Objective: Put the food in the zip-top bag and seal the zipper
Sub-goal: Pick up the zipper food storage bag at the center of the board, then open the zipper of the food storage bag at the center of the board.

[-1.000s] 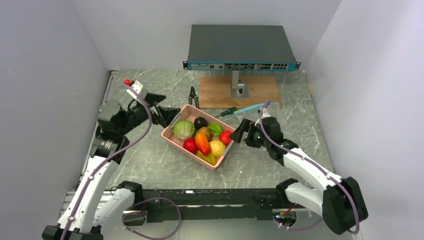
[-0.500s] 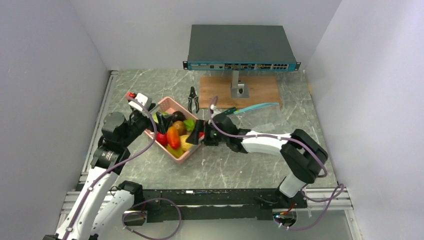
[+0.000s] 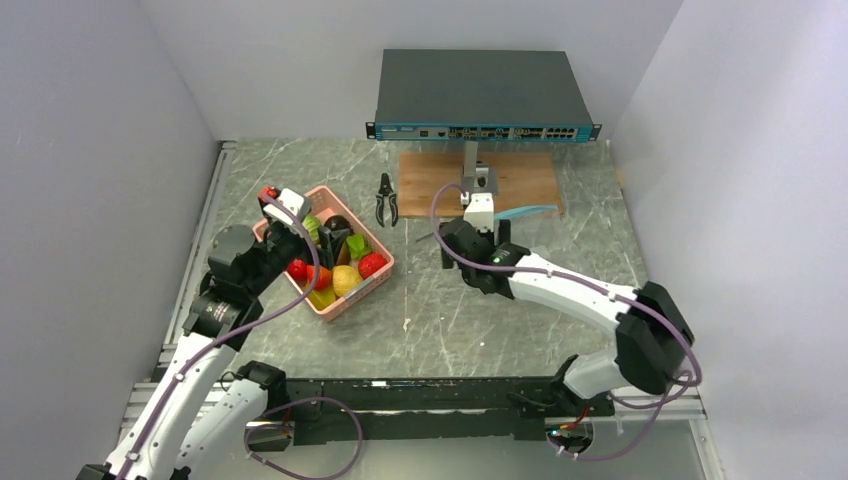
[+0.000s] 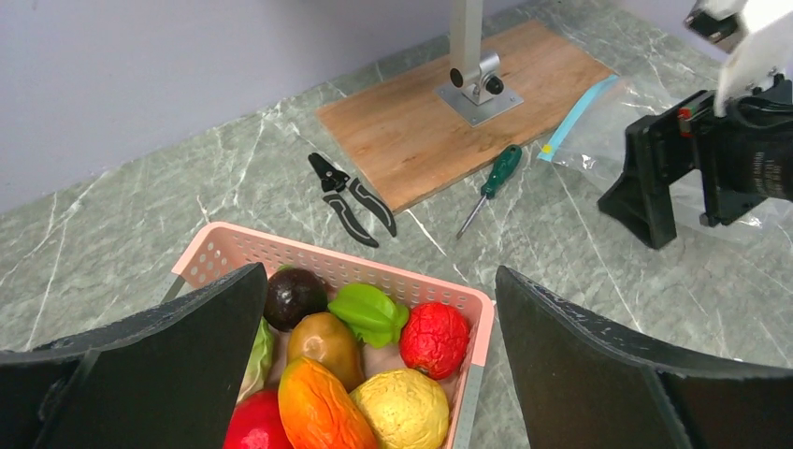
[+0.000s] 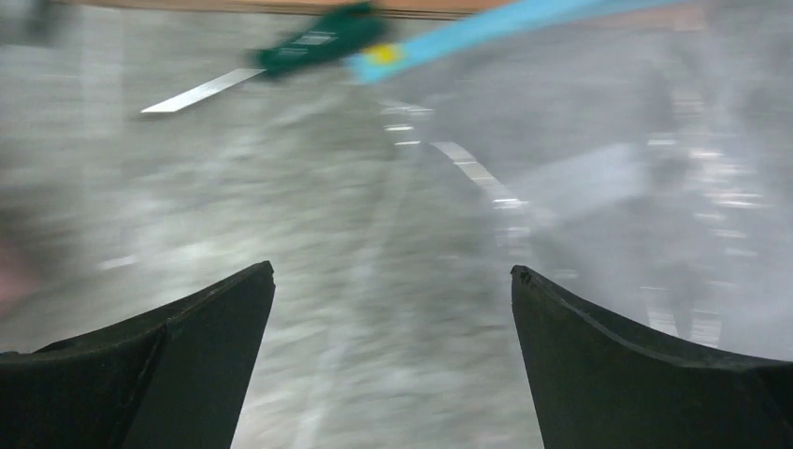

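Grey marbled tabletop (image 3: pixel 450 320), pale walls (image 3: pixel 100 150); zip-top bag (image 4: pixel 598 136) beside wooden board (image 3: pixel 430 180).

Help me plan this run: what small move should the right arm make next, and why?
Probably ease the right gripper forward to the zipper and pinch that edge: the bag lies flat beside the screwdriver, the gripper's jaws stand open and empty, and the food is in the basket.

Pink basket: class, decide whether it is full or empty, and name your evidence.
Full: the pink basket holds a red fruit, a yellow fruit and more, packed side by side up to its rim.
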{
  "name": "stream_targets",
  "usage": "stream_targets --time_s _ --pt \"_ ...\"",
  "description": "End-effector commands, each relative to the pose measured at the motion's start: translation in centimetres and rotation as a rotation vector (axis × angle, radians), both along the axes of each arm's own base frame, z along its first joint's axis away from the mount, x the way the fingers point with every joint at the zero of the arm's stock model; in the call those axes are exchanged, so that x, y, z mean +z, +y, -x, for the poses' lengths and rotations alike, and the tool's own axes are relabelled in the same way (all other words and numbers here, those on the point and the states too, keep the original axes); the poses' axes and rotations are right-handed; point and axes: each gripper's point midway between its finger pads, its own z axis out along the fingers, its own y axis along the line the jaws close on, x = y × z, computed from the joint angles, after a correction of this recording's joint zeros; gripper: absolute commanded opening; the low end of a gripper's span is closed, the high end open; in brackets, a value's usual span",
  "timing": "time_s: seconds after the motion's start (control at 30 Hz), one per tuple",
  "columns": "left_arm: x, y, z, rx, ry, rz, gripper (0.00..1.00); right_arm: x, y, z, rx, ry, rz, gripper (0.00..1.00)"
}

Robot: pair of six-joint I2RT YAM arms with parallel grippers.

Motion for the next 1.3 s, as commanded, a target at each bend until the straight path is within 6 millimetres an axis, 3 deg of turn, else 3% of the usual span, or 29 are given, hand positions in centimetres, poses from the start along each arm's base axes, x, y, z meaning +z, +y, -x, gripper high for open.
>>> stream_targets --time_s 0.0,0.17,0.3,0.33,0.37,0.5,0.67,0.83,0.97,1.07,1.27 --pt "1.7 -0.5 0.3 -0.029 -0.039 0.011 0.99 -0.3 -10.2 -0.6 -0.156 0.034 0.662 1.00" --pt "1.5 -0.2 0.3 -0.015 -0.043 0.005 0.99 -3.3 -11.1 -2.9 -0.144 0.123 0.968 1.00" --pt "1.1 -0.2 0.1 -0.008 -0.037 -0.003 0.99 -4.8 -12.0 -4.8 -0.198 0.136 1.010 0.99" --pt "1.0 -0.2 0.0 -0.008 -0.030 -0.007 0.99 -5.2 -12.0 -5.1 -0.197 0.143 1.006 0.94" --pt "0.8 -0.3 -0.1 -0.011 -0.024 -0.010 0.99 -5.5 -11.9 -5.3 -0.197 0.151 0.999 0.83" --pt "0.2 -0.7 -0.3 -0.025 0.004 -0.013 0.99 -5.5 -11.3 -4.6 -0.208 0.112 0.995 0.00" --pt "-1.2 -2.4 -0.8 -0.096 0.081 -0.008 0.99 -5.1 -7.7 -2.6 -0.077 0.016 0.864 0.00" --pt "-3.6 -6.2 -0.4 -0.290 0.275 0.034 0.99 -3.9 -0.8 1.2 0.250 -0.157 0.477 0.00" --pt "-4.8 -8.9 0.6 -0.437 0.415 0.093 0.95 -2.7 2.2 4.5 0.435 -0.247 0.203 0.00" --pt "-4.9 -10.5 0.9 -0.503 0.504 0.181 0.92 -1.4 3.7 6.3 0.539 -0.282 0.047 0.00" --pt "-5.7 -12.7 -0.7 -0.485 0.719 0.402 0.87 -0.9 3.2 8.2 0.601 -0.323 -0.051 0.00"
